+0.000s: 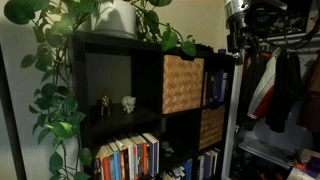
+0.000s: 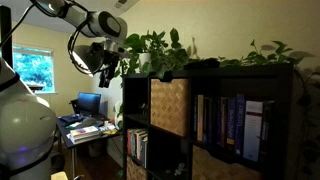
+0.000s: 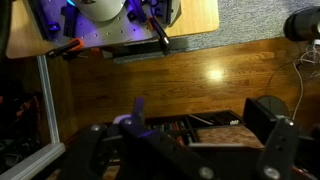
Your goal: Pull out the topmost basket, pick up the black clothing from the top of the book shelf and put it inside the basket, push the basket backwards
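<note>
With pincer (image 2: 107, 70) spread apart, high beside the top corner of the bookshelf (image 2: 137, 110), lower to the tan basket (image 2: 168, 106) sitting flush in its top cubby, hook its upper rim squarely, draw straight out.

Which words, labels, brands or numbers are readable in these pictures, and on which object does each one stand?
No text can be read.
Spines of the books in both exterior views: any print is too small and blurred to read.
Wrist view: no legible text.
</note>
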Motion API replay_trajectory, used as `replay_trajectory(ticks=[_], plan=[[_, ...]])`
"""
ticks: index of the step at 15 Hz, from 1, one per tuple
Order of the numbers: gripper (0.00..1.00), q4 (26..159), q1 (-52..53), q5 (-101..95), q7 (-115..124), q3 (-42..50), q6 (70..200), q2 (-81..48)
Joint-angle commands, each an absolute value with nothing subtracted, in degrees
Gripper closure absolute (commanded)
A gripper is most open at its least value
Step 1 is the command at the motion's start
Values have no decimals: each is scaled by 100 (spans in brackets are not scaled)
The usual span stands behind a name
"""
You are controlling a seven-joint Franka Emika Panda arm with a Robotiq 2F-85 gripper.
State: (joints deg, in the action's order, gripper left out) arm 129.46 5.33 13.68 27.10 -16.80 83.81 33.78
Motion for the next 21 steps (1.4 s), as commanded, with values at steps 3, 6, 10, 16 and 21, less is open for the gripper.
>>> replay_trajectory(ticks=[3,6,10,16,21], plan=[[0,12935,538,1363,2713,-1674,8371,3372],[0,13001,494,1245,2751,-1709,8508,3407],[0,13111,277,880,2815,-1583,8926,3424],[0,13106,-298,312,3556,-1452,9778,3433],[0,13049,-316,229,3722,-1325,9958,3357]])
